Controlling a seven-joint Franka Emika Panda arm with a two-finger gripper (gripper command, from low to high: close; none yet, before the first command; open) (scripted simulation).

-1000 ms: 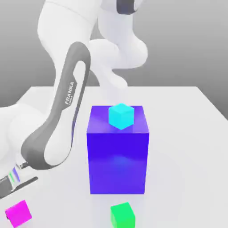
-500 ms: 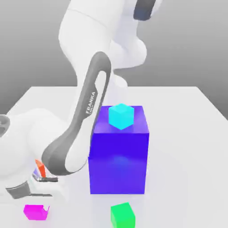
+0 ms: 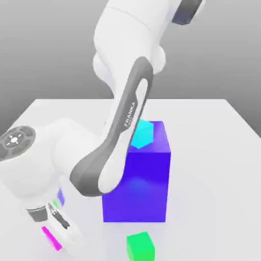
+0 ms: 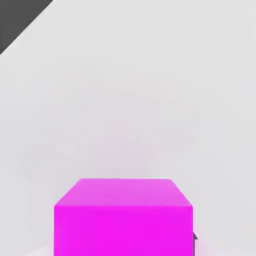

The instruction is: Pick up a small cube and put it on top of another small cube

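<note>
A white robot arm [image 3: 122, 132] bends low over a white table [image 3: 214, 132], its bulk covering the left side of a big blue block [image 3: 145, 178] in the exterior view. A cyan cube [image 3: 144, 133] sits on top of that block, partly hidden behind the arm's grey link. The gripper [image 3: 61, 232] hangs near the table in front of the block and toward the exterior view's left; how far it is open cannot be told. The pink cube [image 3: 51, 237] shows there as a thin sliver in the gripper, mostly hidden by it. In the hand view the pink cube [image 4: 123, 220] is held in the gripper, its near part cut off by the frame edge. A green cube [image 3: 140, 246] rests just in front of the blue block, its base cropped.
</note>
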